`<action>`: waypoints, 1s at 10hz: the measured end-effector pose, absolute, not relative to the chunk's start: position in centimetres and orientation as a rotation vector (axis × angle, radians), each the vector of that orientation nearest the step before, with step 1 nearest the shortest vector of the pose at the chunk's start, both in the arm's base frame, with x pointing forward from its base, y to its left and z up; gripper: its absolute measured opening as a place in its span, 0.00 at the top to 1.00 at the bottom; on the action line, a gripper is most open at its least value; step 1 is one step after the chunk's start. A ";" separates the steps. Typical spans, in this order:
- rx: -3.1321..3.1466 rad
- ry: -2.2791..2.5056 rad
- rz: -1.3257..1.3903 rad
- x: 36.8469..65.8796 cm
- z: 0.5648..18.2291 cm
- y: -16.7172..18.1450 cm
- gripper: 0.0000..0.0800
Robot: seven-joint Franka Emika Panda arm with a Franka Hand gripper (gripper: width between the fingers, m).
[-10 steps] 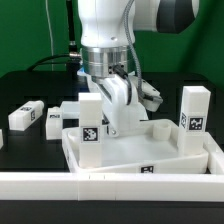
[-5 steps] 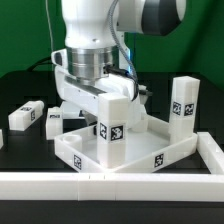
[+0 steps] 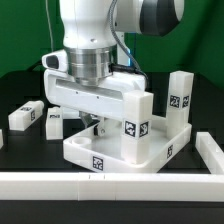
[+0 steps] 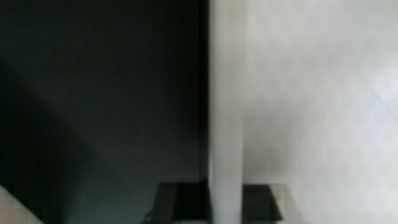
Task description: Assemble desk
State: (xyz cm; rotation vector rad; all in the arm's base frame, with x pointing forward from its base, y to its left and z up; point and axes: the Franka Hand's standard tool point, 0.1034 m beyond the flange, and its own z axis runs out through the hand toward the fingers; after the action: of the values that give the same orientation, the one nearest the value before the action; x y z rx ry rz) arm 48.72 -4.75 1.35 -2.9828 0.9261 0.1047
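Wrist view shows the gripper (image 4: 217,200) pressed together on a thin white wall, with one dark fingertip (image 4: 180,200) on each side of it and a broad white surface filling the picture beside them. From the exterior view, that wall belongs to the desk slab (image 3: 120,155), which lies flat on the black table (image 3: 20,140) with its raised rim upward, directly under the arm's white hand. The slab's long axis runs mostly away from the camera, slanting toward the back right of the exterior view. It is skewed against the long white rail (image 3: 60,185) in front of it, so that one corner points toward the rail on the exterior view's right. A leg (image 3: 137,122) stands upright at that near corner, long axis vertical, its tag facing the camera. A second upright leg (image 3: 181,100) rises at the slab's far corner on the exterior view's right. Two loose legs (image 3: 25,113) (image 3: 55,120) lie on their sides on the table at the exterior view's left, apart from the slab.
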 end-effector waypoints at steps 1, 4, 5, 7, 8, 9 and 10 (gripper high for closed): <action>-3.014 0.815 0.103 48.7 1.4 -4.8 0.92; -3.082 0.543 0.101 49.2 1.3 -4.2 0.92; -3.119 0.341 0.091 50.0 1.2 -3.3 0.92; -3.142 0.118 0.079 50.6 1.1 -3.1 0.92; -3.146 0.014 0.081 50.6 1.1 -3.3 0.92; -3.149 -0.039 0.083 50.6 1.1 -3.3 0.92; -3.146 -0.167 0.085 50.6 1.1 -3.5 0.92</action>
State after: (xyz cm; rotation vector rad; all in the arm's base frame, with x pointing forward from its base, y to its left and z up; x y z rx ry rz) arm 50.62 -3.46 1.14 -3.1457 -0.1665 0.0854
